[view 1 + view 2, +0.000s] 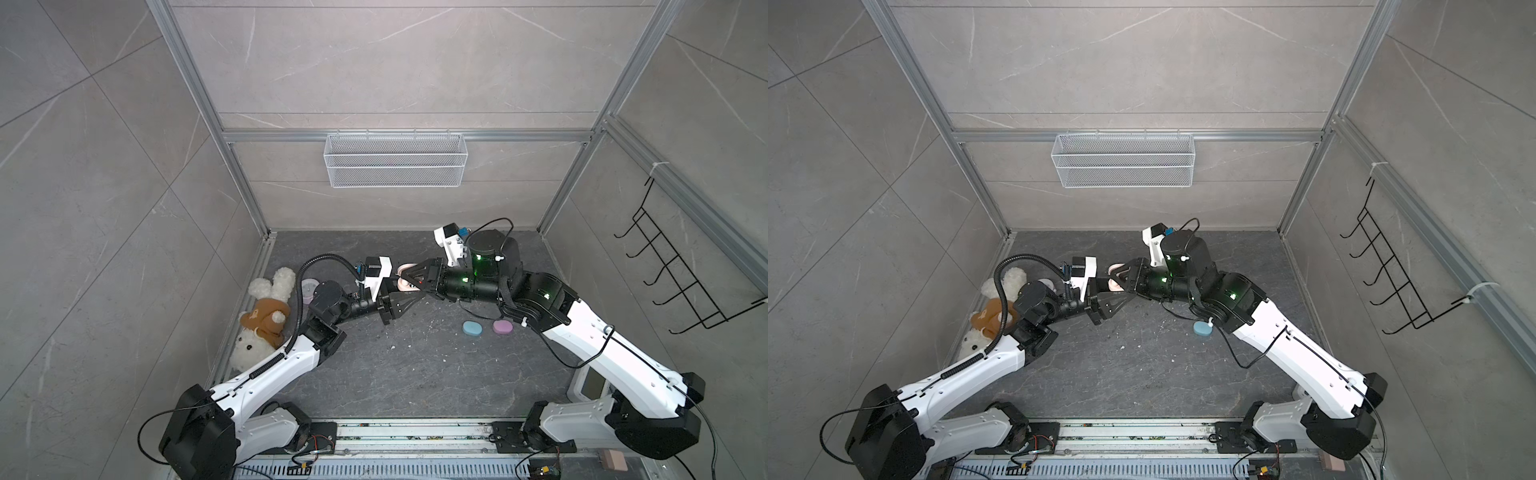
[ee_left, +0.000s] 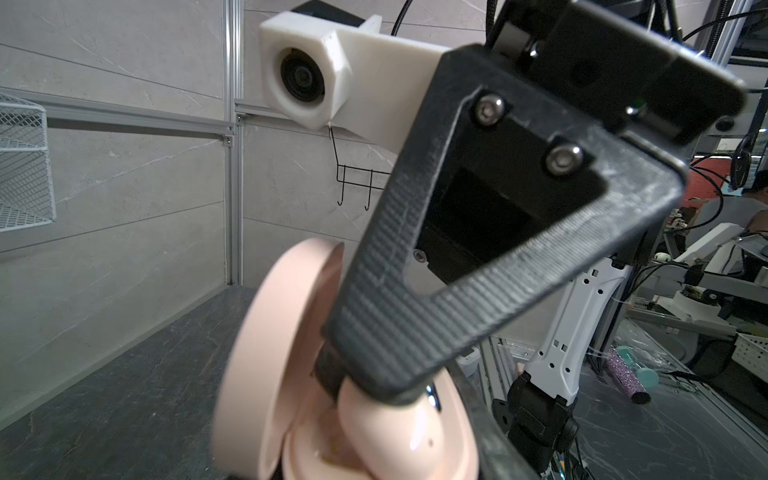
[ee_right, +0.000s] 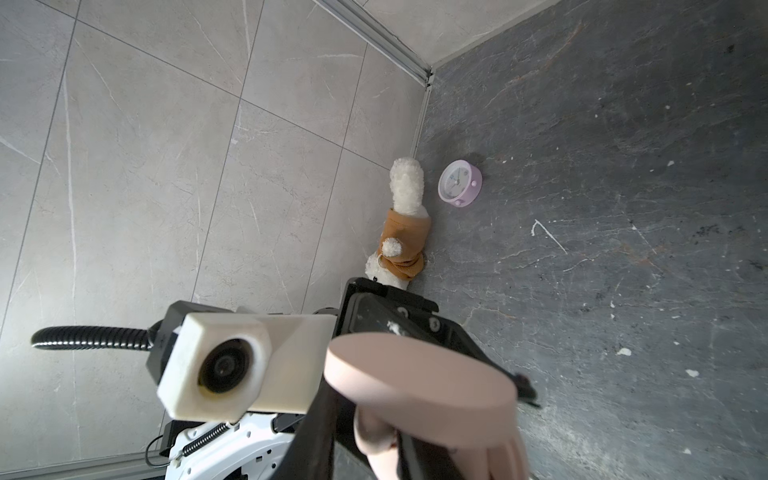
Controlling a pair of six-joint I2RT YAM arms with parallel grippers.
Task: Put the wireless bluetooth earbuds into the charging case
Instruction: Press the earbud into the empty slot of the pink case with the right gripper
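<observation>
A peach-pink charging case (image 1: 402, 285) (image 1: 1115, 285) hangs above the floor with its lid (image 2: 270, 353) (image 3: 415, 382) up. My left gripper (image 1: 409, 294) (image 1: 1121, 296) is shut on its base. One peach-pink earbud (image 2: 395, 428) (image 3: 372, 432) rests in the case's well. My right gripper (image 1: 409, 282) (image 3: 365, 451) reaches in from the right. Its jaws stand slightly apart round the bud, which touches one finger. The right gripper's black finger (image 2: 415, 332) covers the bud's top in the left wrist view. No other earbuds show.
A light blue case (image 1: 472, 328) (image 1: 1203, 328) and a lilac case (image 1: 503, 327) lie shut on the floor under the right arm. A plush rabbit (image 1: 266, 316) (image 3: 405, 232) and a lilac clock (image 1: 308, 289) (image 3: 460, 183) sit by the left wall. A wire basket (image 1: 395, 160) hangs on the back wall.
</observation>
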